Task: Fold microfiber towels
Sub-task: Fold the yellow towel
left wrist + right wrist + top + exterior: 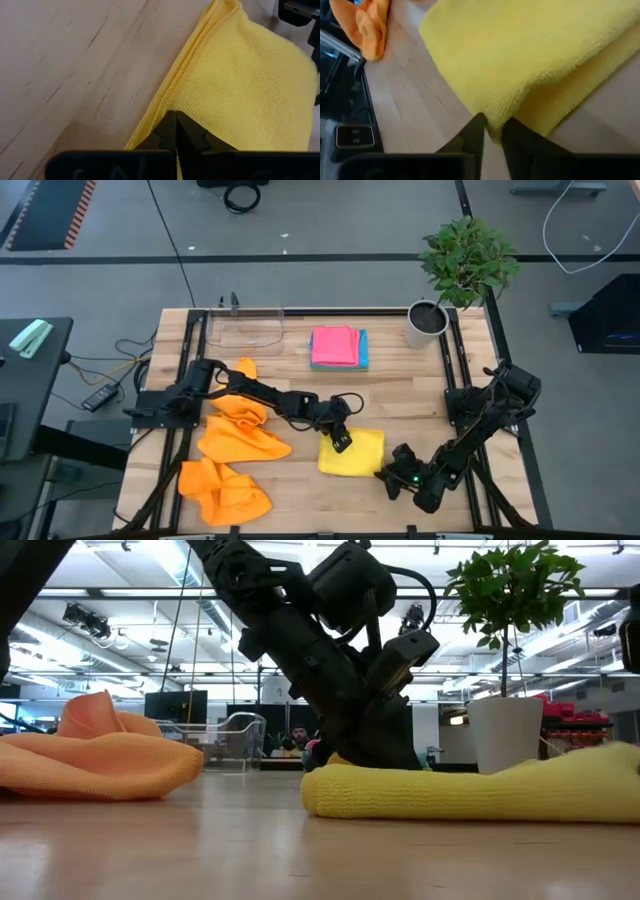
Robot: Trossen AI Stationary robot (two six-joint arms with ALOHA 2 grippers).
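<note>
A yellow microfiber towel (352, 452), folded into several layers, lies flat on the wooden table near its front edge. My left gripper (341, 439) is shut at the towel's far left corner. My right gripper (388, 476) is closing on its near right corner. Two crumpled orange towels (240, 432) (222, 491) lie at the table's left. A folded pink towel (334, 344) rests on a blue one (364, 352) at the far middle. My left gripper rests its two shut fingertips on the yellow towel beside its layered edge (161, 106), slanting down from the table's left. The towel lies flat on the table (75, 65); how many layers, if any, are caught I cannot tell. My right gripper has the towel's folded corner (494, 129) between its two fingers (476, 131), coming at it slanting down from the table's near right. Several layers show at that fold. The towel rests on the table, slack.
A clear plastic tray (247, 326) stands at the far left, and a white pot with a green plant (428, 324) at the far right. Bare wood lies between the yellow towel and the pink stack.
</note>
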